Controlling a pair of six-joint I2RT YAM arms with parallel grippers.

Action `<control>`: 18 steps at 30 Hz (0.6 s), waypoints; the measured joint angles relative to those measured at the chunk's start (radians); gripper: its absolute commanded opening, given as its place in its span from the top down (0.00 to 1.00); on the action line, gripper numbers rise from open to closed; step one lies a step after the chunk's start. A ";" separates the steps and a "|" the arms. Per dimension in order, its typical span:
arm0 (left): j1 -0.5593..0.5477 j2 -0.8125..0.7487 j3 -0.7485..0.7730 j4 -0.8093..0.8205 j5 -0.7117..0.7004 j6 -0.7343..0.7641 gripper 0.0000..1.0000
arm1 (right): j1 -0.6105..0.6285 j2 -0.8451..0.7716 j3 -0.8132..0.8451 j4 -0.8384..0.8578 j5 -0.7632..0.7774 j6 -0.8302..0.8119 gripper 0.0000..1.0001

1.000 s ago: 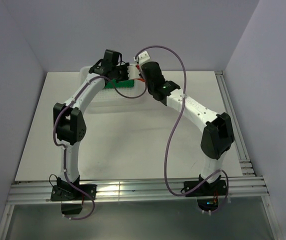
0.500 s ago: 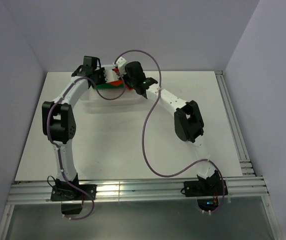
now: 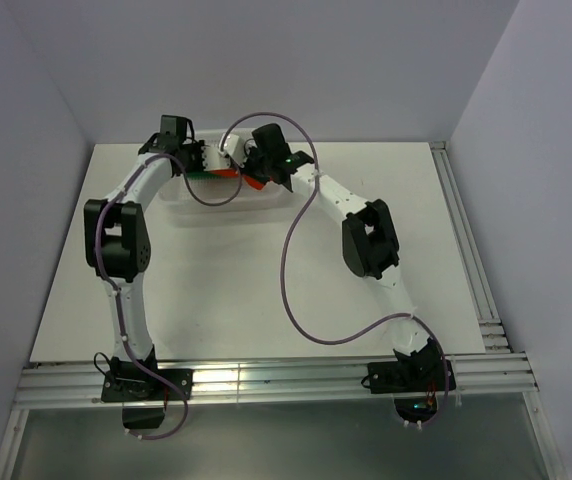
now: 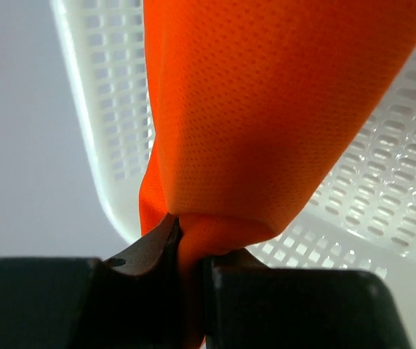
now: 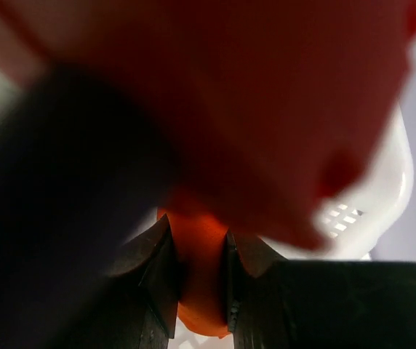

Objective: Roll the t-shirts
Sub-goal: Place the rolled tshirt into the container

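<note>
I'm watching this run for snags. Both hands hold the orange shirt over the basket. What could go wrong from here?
The left hand and right hand each pinch only a small bunched fold of the orange shirt, so the cloth may slip out when pulled.
The shirt hangs close to the basket wall and may snag on its mesh or drag it along.
The green shirt lies right beside and might get pulled up too.
</note>
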 measured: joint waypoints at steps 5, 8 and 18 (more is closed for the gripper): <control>0.000 0.053 0.024 -0.021 0.015 0.026 1.00 | -0.003 0.031 0.008 -0.011 0.012 -0.127 1.00; 0.001 0.073 0.028 -0.039 0.011 0.031 1.00 | -0.005 0.068 0.043 -0.037 0.015 -0.190 1.00; 0.001 0.105 0.093 -0.179 0.012 0.051 1.00 | -0.002 0.074 0.049 -0.135 -0.024 -0.311 1.00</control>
